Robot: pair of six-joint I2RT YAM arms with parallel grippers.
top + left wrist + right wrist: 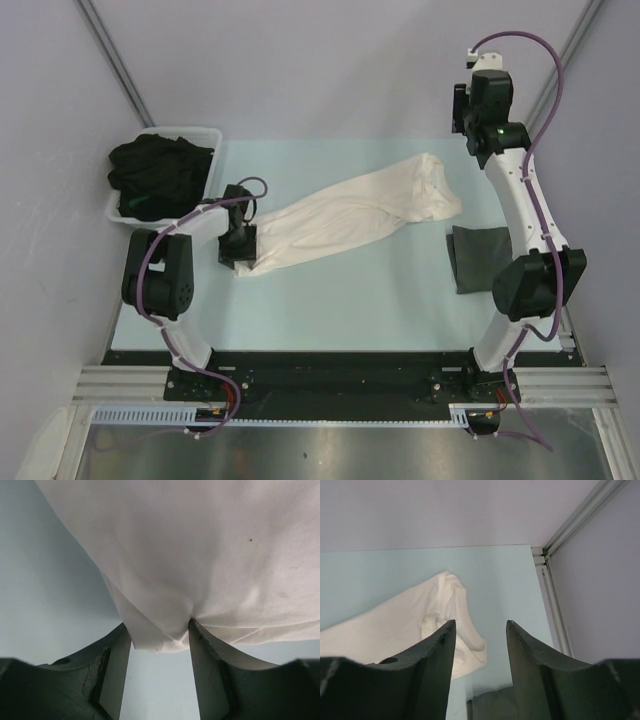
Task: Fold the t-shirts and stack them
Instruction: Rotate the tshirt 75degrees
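The cream-white t-shirt (360, 215) is lying stretched diagonally across the middle of the pale green bench (350, 300). Its lower-left corner is sitting between the parted fingers of the left hand (243, 260). At the right edge a dark grey t-shirt (478, 258) is lying flat. Farther back, upper left, black t-shirts (160, 175) are filling a white tub (210, 135). Upper right, the right hand (480, 635) is hanging spread and empty before plain grey walls (330, 70).

The cream t-shirt (350, 220) stretches slantwise across the middle of the table (350, 310), barring a low pass there. Bare strips run before and behind it (a white tub (185, 130) fills the far-left corner). A dark grey tee (475, 255) occupies the right edge.
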